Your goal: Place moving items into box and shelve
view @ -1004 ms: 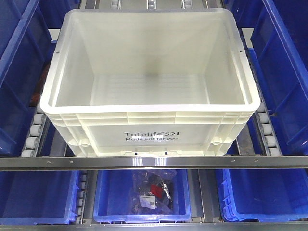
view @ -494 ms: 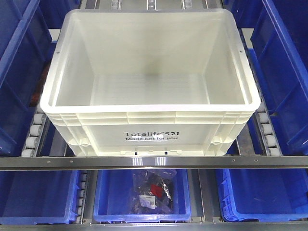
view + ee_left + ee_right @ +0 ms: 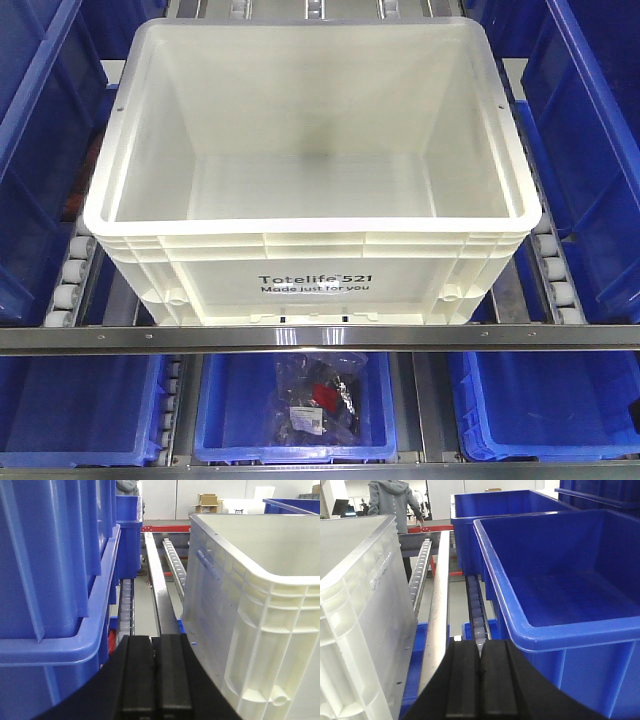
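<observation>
The box, a large white ribbed crate printed "Totelife 521", sits on the roller shelf in the front view, and nothing lies inside it. The moving items are out of view in every frame. My left gripper is shut with nothing between its fingers, low beside the box's left wall. My right gripper is also shut and holds nothing, low beside the box's right wall. Neither gripper shows clearly in the front view.
Blue bins flank the box on both sides. Roller tracks and a metal rail run along the shelf. A lower blue bin holds a dark bagged item. A person in grey stands far behind.
A small dark shape has appeared at the lower right edge of the front view. The box has not moved.
</observation>
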{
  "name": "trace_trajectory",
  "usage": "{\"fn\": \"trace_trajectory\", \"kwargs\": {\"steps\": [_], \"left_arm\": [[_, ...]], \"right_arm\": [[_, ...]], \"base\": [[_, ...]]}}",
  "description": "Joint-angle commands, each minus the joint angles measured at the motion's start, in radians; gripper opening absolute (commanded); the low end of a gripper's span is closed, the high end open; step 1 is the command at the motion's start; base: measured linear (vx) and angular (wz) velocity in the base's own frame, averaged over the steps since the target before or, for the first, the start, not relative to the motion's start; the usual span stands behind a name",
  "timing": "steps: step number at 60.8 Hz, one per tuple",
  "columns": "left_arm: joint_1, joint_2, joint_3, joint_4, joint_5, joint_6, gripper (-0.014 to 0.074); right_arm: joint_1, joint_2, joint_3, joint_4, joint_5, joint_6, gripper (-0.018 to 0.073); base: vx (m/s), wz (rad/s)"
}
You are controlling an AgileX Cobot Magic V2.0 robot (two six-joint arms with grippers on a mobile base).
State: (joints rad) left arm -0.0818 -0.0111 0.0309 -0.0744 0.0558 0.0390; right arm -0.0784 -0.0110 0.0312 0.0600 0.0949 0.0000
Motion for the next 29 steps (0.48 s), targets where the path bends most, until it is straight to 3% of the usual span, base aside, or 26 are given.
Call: {"fn": "trace_trajectory", "kwargs": {"steps": [1,29], "left_arm": [[0.002,-0.013,0.015,-0.01,-0.082,0.0,-0.0008],[0.002,-0.013,0.015,-0.01,-0.082,0.0,-0.0008]], "right_arm": [[-0.002,-0.016,0.003,0.0,-0.076,0.0,-0.0006],[-0.002,-0.016,0.003,0.0,-0.076,0.0,-0.0006]], "base": [[0.0,0.0],[0.0,0.0]]}}
